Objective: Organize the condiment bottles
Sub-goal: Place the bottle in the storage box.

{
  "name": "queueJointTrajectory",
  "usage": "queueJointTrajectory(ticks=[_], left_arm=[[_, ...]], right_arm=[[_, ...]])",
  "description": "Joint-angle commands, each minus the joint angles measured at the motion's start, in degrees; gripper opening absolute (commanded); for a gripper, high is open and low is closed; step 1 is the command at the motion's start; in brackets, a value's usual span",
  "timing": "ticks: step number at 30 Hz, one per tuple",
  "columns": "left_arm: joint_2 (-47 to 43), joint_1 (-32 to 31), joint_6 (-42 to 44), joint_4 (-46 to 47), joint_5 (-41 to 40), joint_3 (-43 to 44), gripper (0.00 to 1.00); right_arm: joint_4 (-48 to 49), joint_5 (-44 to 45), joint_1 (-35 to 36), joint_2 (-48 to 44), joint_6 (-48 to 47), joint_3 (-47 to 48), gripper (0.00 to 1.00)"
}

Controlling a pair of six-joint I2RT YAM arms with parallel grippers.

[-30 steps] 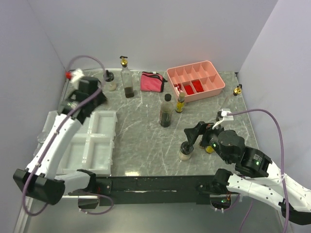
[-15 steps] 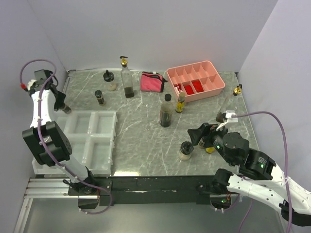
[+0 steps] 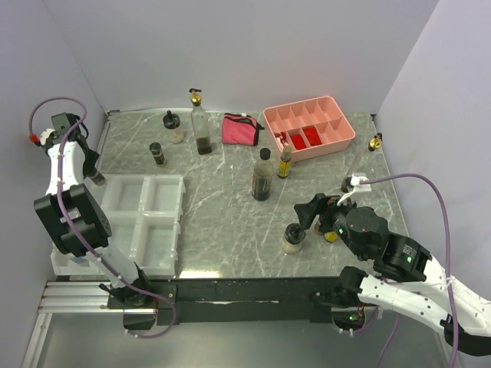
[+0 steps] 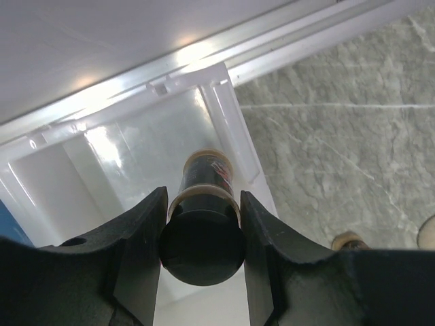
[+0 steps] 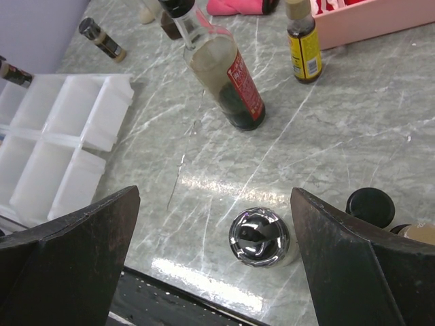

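Our left gripper [image 4: 202, 229] still grasps a jar [image 4: 204, 178] over the tray [image 4: 129, 159] at nine o'clock on the grey counter [image 4: 340, 136], while our right gripper [image 5: 216, 197] stays released.

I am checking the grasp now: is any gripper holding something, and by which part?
The left gripper holds a small black-lidded spice jar, its fingers pressed on both sides of the cap. The right gripper is open and holds nothing.
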Motion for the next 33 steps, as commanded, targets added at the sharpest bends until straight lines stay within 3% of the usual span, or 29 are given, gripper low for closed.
queueJointTrajectory(ticks=[1,17,22,23,24,26,33], left_arm=[[-0.7,0.0,2.7,5.0,-3.6,-0.6,0.01],[4.0,0.0,10.0,9.4,0.6,-3.9,0.04],[4.8,-0.1,11.0,10.0,1.3,-4.2,0.25],[4.4,-0.1,11.0,10.1,1.3,-4.5,0.32],[4.0,-0.2,10.8,10.3,1.5,-4.8,0.47],[2.3,-0.4,10.9,11.2,2.0,-5.8,0.62],[-2.1,-1.9,11.5,8.7,0.5,-4.2,0.85]], right_arm=[[2.1,0.8,0.1,0.7,-1.3,0.5,1.0],[1.9,0.2,0.1,-1.1,-0.8,0.7,1.0],[1.7,0.0,0.2,-1.9,-0.8,0.5,1.0],[1.5,0.1,0.1,-1.9,-0.7,0.8,1.0],[1.3,0.2,0.1,-1.9,-0.7,0.8,1.0],[1.1,0.3,0.1,-2.4,-0.7,0.9,1.0],[0.2,0.7,0.1,-4.2,-0.5,1.0,1.0]])
